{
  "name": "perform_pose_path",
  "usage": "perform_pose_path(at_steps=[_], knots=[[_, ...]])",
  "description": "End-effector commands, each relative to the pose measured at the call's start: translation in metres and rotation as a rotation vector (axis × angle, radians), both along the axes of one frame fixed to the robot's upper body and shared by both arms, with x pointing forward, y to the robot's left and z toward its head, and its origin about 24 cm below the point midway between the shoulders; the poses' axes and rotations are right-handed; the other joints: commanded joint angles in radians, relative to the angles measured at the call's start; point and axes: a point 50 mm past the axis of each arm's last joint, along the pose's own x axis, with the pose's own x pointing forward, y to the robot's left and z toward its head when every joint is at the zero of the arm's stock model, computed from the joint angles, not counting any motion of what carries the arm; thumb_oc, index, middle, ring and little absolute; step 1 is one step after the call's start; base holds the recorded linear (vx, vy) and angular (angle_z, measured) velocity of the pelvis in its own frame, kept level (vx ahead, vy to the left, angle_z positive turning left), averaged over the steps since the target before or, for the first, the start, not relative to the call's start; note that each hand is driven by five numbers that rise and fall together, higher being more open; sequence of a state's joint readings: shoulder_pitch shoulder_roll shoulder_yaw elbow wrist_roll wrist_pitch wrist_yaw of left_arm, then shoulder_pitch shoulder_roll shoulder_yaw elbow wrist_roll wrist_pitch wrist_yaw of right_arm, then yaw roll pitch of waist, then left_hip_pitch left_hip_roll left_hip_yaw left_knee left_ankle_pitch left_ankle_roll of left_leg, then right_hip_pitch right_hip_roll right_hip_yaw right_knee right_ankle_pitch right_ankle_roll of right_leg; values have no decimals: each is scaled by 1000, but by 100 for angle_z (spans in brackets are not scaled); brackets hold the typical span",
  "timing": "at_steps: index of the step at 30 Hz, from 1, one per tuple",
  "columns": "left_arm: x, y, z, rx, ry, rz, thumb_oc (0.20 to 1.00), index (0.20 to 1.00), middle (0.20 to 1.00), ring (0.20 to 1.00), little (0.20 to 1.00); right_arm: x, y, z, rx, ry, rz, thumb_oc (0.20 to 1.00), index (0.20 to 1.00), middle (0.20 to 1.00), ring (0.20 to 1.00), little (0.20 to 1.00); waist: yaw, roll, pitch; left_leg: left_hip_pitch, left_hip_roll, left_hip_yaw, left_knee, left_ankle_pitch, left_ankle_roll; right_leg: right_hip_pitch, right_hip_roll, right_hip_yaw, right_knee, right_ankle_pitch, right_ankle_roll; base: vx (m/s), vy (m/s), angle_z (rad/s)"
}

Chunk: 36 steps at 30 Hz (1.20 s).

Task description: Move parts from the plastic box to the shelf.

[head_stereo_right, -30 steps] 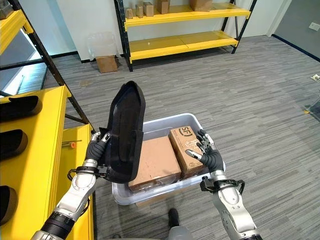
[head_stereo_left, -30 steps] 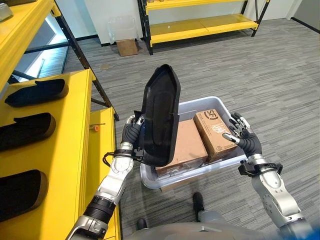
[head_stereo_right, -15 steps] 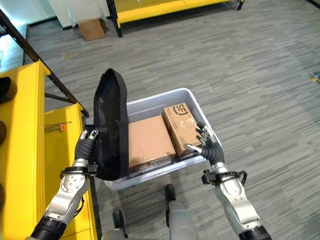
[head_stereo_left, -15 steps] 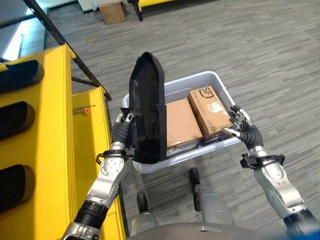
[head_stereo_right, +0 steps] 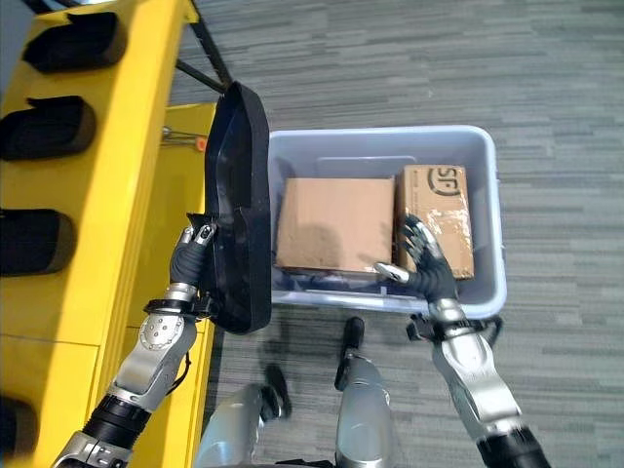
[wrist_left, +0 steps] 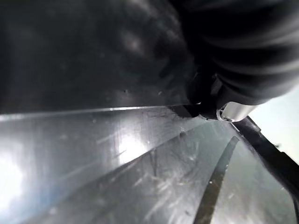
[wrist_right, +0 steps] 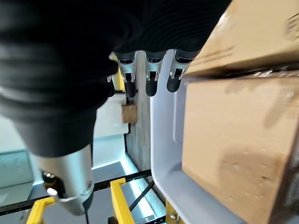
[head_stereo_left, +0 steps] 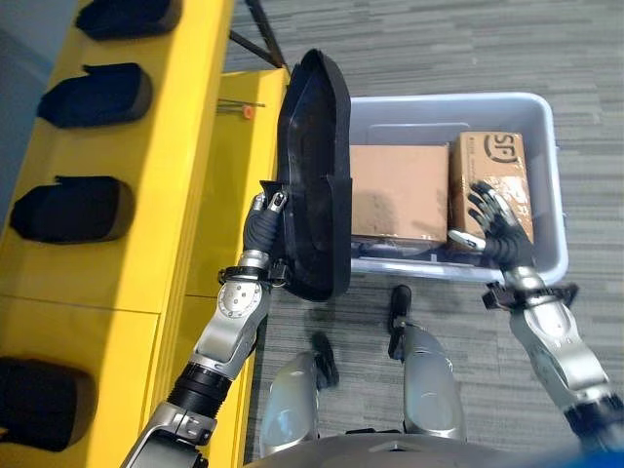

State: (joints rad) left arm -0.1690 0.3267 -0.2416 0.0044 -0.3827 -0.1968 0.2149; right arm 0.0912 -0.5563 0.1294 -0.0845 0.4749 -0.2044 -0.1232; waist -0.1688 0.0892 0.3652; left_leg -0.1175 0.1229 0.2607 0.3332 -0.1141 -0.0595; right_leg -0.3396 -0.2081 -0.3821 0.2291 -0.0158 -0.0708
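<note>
A long black moulded part [head_stereo_left: 317,166] stands upright between the yellow shelf [head_stereo_left: 185,127] and the grey plastic box [head_stereo_left: 439,99]. My left hand [head_stereo_left: 259,232] is shut on the part's lower left edge, with the fingers behind it. In the box lie a large cardboard box [head_stereo_left: 395,190] and a smaller one [head_stereo_left: 492,166]. My right hand [head_stereo_left: 499,229] hovers open, fingers spread, over the box's near rim by the smaller carton. In the right wrist view its fingers [wrist_right: 149,74] are straight beside the carton [wrist_right: 224,140].
Several black parts [head_stereo_left: 68,210] lie in a row on the shelf's middle board at the left. A small orange-tipped tool [head_stereo_left: 249,112] rests on the lower yellow board [head_stereo_left: 239,195] next to the box. Grey carpet lies beyond the box.
The camera has swung down and toward the shelf, so the whole picture shifted. The black part stays upright in my left hand. My right hand remains open by the box.
</note>
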Motion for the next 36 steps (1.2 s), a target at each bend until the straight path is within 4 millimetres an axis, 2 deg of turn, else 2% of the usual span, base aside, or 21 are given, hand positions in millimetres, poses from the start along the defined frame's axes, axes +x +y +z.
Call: perform_pose_path(at_steps=[1, 2, 5, 7, 8, 18, 19, 26, 27, 28, 33, 35, 36], knots=[[-9, 3, 27, -14, -153, -44, 200, 200, 200, 200, 200, 9, 11, 16, 24, -108, 36, 1000, 1000, 1000, 1000, 1000, -13, -1, -86, 102, 5, 18, -197, 25, -5, 97, 15, 46, -19, -36, 118, 62, 83, 86], [-10, 3, 27, -9, -150, -49, 200, 200, 200, 200, 200, 8, 12, 14, 32, -100, 39, 1000, 1000, 1000, 1000, 1000, -16, -1, -81, 106, 7, 24, -213, 27, -1, 107, 7, 42, -6, -31, 119, 105, 185, 97], [-14, 11, 21, 37, -131, -37, 200, 200, 200, 200, 200, 10, 21, 4, 68, -63, 63, 1000, 1000, 1000, 1000, 1000, 13, -9, -93, 166, 2, 15, -350, 68, 4, 128, -17, 18, 11, -13, 142, 67, 177, 58], [-15, 13, 19, 46, -123, -27, 200, 200, 200, 200, 200, 11, 25, 2, 76, -53, 73, 1000, 1000, 1000, 1000, 1000, 21, -13, -101, 178, -5, 7, -375, 76, 7, 133, -20, 15, 6, -7, 147, 49, 98, 43], [-19, 19, 15, 53, -104, -9, 200, 200, 200, 200, 200, 12, 29, -3, 88, -32, 88, 1000, 1000, 1000, 1000, 1000, 43, -24, -122, 185, -12, -9, -397, 80, 10, 153, -29, -2, -9, 11, 160, 45, 53, 25], [-30, 37, 3, 110, -45, 50, 200, 200, 200, 200, 200, 16, 42, -11, 89, 17, 148, 1000, 1000, 1000, 1000, 1000, 92, -71, -180, 188, -49, -68, -420, 64, 32, 209, -62, -54, -50, 68, 210, 20, 67, 24], [-33, 40, 0, 121, -33, 58, 200, 200, 200, 200, 200, 16, 46, -13, 103, 32, 160, 1000, 1000, 1000, 1000, 1000, 107, -85, -193, 188, -65, -88, -420, 58, 44, 219, -77, -63, -53, 88, 225, 0, 103, 22], [-40, 49, -6, 153, -2, 87, 200, 200, 200, 200, 200, 13, 55, -26, 157, 93, 187, 1000, 1000, 1000, 1000, 1000, 134, -109, -212, 215, -115, -119, -419, 30, 86, 243, -118, -57, -39, 124, 256, 16, 132, 14], [-41, 51, -6, 158, 0, 92, 200, 200, 200, 200, 200, 13, 56, -27, 169, 101, 191, 1000, 1000, 1000, 1000, 1000, 138, -114, -215, 219, -122, -123, -418, 27, 91, 248, -127, -56, -37, 132, 259, -15, 165, 5], [-42, 52, -6, 167, 4, 94, 200, 200, 200, 200, 200, 13, 57, -29, 182, 109, 192, 1000, 1000, 1000, 1000, 1000, 142, -122, -214, 214, -136, -115, -413, 41, 101, 250, -143, -72, -36, 155, 247, -34, 130, 7], [-46, 58, -9, 190, 23, 111, 200, 200, 200, 200, 200, 10, 64, -34, 200, 135, 215, 1000, 1000, 1000, 1000, 1000, 151, -130, -215, 236, -166, -127, -411, 30, 123, 255, -177, -53, -4, 186, 260, 2, 115, 11], [-45, 61, -9, 201, 25, 126, 200, 200, 200, 200, 200, 11, 71, -32, 217, 132, 245, 1000, 1000, 1000, 1000, 1000, 143, -129, -202, 233, -169, -148, -411, 41, 130, 226, -168, 35, 42, 204, 258, -52, 84, 7], [-44, 61, -9, 203, 25, 126, 200, 200, 200, 200, 200, 12, 74, -31, 228, 128, 258, 1000, 1000, 1000, 1000, 1000, 133, -125, -196, 228, -164, -161, -410, 49, 132, 203, -132, 119, 65, 186, 250, -76, 14, 24]])
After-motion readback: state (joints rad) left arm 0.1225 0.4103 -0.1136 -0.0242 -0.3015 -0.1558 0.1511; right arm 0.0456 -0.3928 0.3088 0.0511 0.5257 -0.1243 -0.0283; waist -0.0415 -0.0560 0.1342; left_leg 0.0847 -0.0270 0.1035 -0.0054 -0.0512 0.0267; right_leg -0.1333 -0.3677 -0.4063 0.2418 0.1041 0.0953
